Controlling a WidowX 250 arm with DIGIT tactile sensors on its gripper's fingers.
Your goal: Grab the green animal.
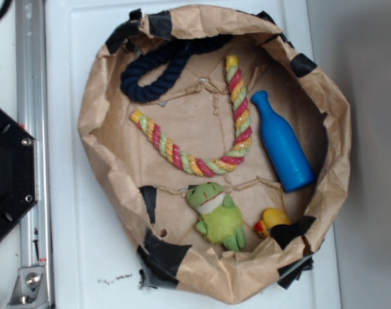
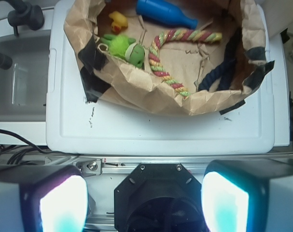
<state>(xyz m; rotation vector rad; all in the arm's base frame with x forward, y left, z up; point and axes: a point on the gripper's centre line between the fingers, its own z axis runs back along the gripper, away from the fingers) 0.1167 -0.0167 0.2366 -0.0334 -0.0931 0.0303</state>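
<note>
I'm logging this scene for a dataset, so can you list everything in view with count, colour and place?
Plush frog: 1, lime green, bag's near edge beside the duck.
Rubber duck: 1, yellow, orange beak, partly behind black tape.
Bottle: 1, blue, lying along the bag's side.
Striped rope: 1, red, yellow and green, curved across the middle.
Dark rope: 1, navy, looped at the far side.
Paper bag: 1, brown with black tape, on the tray.
Tray: 1, white.
Gripper: 1, open, well back from the bag.

Gripper parked wide apart, holding nothing.

The gripper (image 2: 144, 205) hangs low in the wrist view, its two fingers (image 2: 63, 205) spread to either side.
</note>
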